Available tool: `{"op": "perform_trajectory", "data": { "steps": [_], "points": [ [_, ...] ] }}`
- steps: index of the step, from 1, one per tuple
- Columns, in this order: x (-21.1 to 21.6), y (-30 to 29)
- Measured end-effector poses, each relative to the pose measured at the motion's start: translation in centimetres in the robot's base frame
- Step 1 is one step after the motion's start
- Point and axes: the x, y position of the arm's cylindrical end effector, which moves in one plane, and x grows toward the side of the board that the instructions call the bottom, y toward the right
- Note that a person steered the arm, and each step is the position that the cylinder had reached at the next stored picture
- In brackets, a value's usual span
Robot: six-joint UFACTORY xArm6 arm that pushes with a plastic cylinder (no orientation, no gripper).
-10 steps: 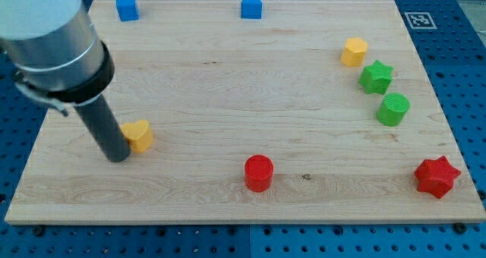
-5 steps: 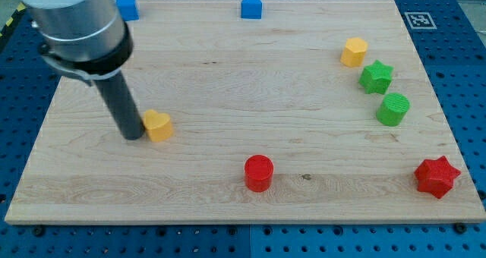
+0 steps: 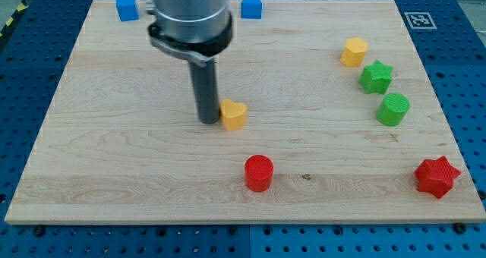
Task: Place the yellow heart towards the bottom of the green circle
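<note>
The yellow heart (image 3: 234,114) lies near the middle of the wooden board (image 3: 114,190). My tip (image 3: 209,121) touches the heart's left side. The green circle (image 3: 393,109) stands far to the view's right, well apart from the heart. The rod rises from the tip to the arm's grey body at the view's top.
A red cylinder (image 3: 258,172) stands below and right of the heart. A green star (image 3: 376,77) and a yellow hexagon block (image 3: 353,51) sit above the green circle. A red star (image 3: 437,176) is at the bottom right. Two blue blocks (image 3: 127,7) (image 3: 251,6) sit at the top edge.
My tip has moved to the view's right and slightly up, pushing the yellow heart along with it from the left part of the board to near the middle.
</note>
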Motion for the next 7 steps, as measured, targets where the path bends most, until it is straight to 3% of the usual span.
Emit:
{"op": "perform_trajectory", "data": {
  "steps": [4,7],
  "points": [
    [0.4,10.2],
    [3.8,18.5]
  ]
}}
